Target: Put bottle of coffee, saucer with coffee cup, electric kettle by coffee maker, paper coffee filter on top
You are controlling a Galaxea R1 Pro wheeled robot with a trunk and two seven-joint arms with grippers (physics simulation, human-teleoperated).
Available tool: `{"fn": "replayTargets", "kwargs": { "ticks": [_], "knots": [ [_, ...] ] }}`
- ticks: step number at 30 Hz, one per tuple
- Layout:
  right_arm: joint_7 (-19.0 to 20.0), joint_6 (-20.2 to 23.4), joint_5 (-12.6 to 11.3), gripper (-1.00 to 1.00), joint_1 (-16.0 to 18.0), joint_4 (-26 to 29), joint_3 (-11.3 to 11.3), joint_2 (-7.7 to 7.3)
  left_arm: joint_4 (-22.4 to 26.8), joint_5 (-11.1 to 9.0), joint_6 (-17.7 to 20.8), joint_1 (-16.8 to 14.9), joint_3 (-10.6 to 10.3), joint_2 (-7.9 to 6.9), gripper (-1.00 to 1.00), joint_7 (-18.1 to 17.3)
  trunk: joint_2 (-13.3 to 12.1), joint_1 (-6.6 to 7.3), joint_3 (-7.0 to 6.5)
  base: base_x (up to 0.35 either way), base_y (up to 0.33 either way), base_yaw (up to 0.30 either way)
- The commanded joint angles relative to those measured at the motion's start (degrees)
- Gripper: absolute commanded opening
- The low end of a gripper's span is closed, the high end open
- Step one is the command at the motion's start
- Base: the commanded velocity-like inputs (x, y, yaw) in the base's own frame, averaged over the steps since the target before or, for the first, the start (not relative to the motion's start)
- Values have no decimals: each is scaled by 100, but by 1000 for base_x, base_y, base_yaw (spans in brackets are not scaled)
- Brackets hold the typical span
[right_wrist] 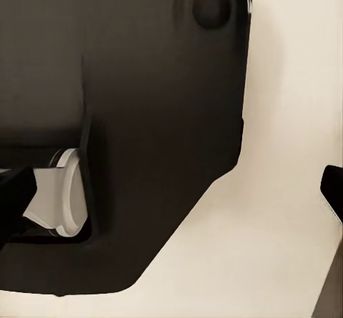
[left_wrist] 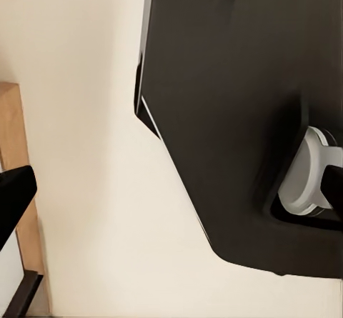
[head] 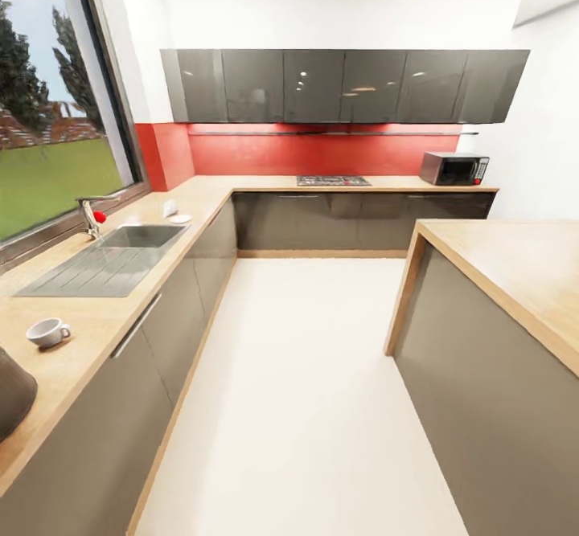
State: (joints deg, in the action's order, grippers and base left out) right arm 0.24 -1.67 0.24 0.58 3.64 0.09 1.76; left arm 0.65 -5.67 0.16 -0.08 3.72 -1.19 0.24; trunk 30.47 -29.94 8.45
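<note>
The kitchen countertop (head: 112, 315) of light wood runs along the left under the window, with a steel sink (head: 141, 236) set into it. A tiny white coffee cup (head: 48, 332) stands on the near part of the counter, handle to the right. Past the sink lies a small white saucer (head: 180, 218), with a small white object (head: 169, 208) just behind it. A dark rounded thing (head: 11, 395) is cut off at the lower left edge. My left gripper (left_wrist: 171, 196) and right gripper (right_wrist: 171, 189) hang over the cream floor beside my black base, fingers wide apart and holding nothing.
A wood-topped island (head: 515, 271) with grey sides stands at the right. At the back a counter carries a hob (head: 333, 181) and a microwave (head: 455, 168) under grey wall cabinets. A faucet (head: 90, 216) rises behind the sink. A cream floor aisle (head: 305, 375) runs between counter and island.
</note>
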Motion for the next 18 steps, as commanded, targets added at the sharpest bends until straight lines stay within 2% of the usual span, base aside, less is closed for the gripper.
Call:
{"fn": "replayTargets", "kwargs": {
  "ticks": [1, 10, 13, 18],
  "knots": [
    [2, -18, 2, 100, 3, -4, 0, 0, 5, -40, 2, -2, 32, -1, 100, 3, -34, 21, -7, 0, 0, 276],
    [-5, -20, 2, 100, 3, 98, 0, -30, 55, -34, 2, -32, 27, -21, 100, 3, -395, 218, -150, 0, 0, 276],
    [-26, -9, 2, 100, 3, 343, 0, -151, 218, -27, 5, -127, 25, -74, 100, 3, -515, 284, -198, 0, 0, 276],
    [-41, -4, -19, 100, 3, 1140, -30, -574, 549, -17, 36, -522, 24, -213, 100, 3, -715, 394, -275, 0, 0, 276]
  ]
}}
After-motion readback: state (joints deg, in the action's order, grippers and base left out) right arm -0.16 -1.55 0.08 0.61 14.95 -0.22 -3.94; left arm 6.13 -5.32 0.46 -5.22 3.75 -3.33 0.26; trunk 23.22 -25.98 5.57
